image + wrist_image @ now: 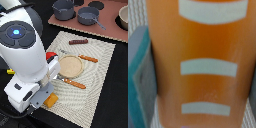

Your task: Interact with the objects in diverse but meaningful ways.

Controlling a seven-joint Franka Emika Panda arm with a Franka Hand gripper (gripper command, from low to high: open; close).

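So the arm [22, 50] is hunched over the near corner of the striped placemat [95, 85], taking up most of the exterior view's left, and its tool [44, 100] is down low right at an orange ridged bread block [50, 101] that pokes out at the mat's edge around 7 o'clock from the plate. Wrist view is basically filled by that orange block [203, 50] with pale stripes across it, and a grey-teal finger [140, 80] sits tight against one side of it; the other finger is barely visible at the frame edge, so I honestly can't tell if the tool is clamped on the block or just straddling it. A tan round plate [70, 66] is in the middle of the mat, with an orange-handled knife [72, 83] at its 6 o'clock and an orange-handled utensil [86, 58] at its 2 o'clock. The thin brown stick [78, 42] lies at 12 o'clock from the plate. Something red [50, 56] peeks out beside the arm. Further back on a brown board [112, 31] are two grey pots [87, 16], the nearer one with a long handle
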